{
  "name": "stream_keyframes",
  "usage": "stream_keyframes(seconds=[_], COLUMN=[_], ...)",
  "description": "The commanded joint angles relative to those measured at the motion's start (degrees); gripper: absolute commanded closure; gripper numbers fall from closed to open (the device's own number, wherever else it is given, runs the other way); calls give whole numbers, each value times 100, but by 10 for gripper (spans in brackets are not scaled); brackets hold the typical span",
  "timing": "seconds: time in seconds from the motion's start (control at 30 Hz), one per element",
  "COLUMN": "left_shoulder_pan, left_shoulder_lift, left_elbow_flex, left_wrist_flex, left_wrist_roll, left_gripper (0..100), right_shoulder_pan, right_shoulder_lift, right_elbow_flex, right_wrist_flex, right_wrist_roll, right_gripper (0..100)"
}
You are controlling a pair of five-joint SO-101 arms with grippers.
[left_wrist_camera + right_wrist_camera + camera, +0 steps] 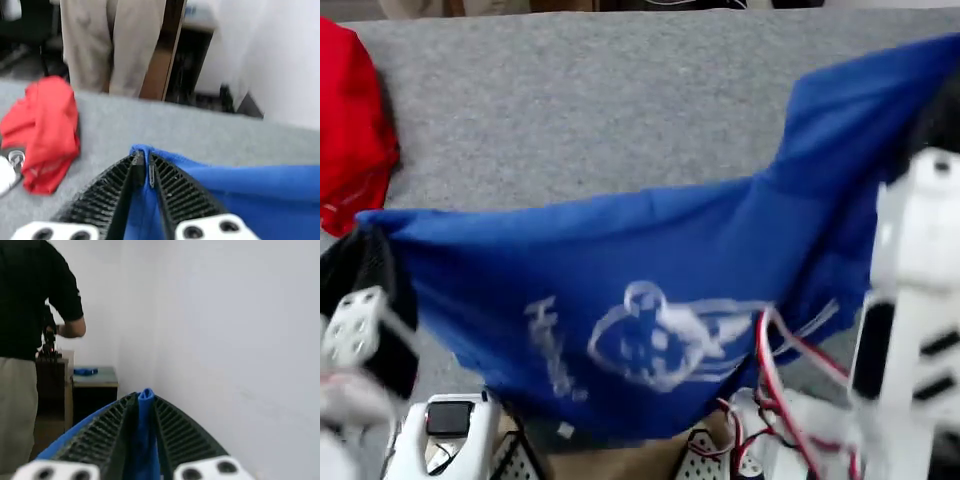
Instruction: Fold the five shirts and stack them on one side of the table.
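Together two grippers [143,162] [145,397] pinch one blue shirt [650,270]; probably one red shirt [350,120].

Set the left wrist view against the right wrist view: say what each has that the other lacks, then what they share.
Left wrist view: the left gripper, with a red shirt crumpled on the grey table beyond it. Right wrist view: the right gripper in front of a white wall. Shared: each gripper is shut on an edge of the blue shirt.
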Motion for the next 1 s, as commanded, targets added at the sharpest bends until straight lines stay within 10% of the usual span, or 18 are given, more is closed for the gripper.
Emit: stream_keyframes(seconds=[0.0,0.53,0.97], left_shoulder_pan=[-88,-88,-97], left_shoulder_lift=[-4,48,2079], left_elbow_flex=[1099,5090,5292], left_wrist_flex=[-747,-5380,-7015], left_wrist_roll=[-44,-70,-53], left_gripper=[980,980,980], right_shoulder_pan=[66,-646,-866], right_shoulder_lift=[338,2730,5552], right_elbow_flex=[154,180,145], right_wrist_flex=[-167,-149,-1169], right_wrist_roll=[-79,-35,299], right_gripper=[993,993,993])
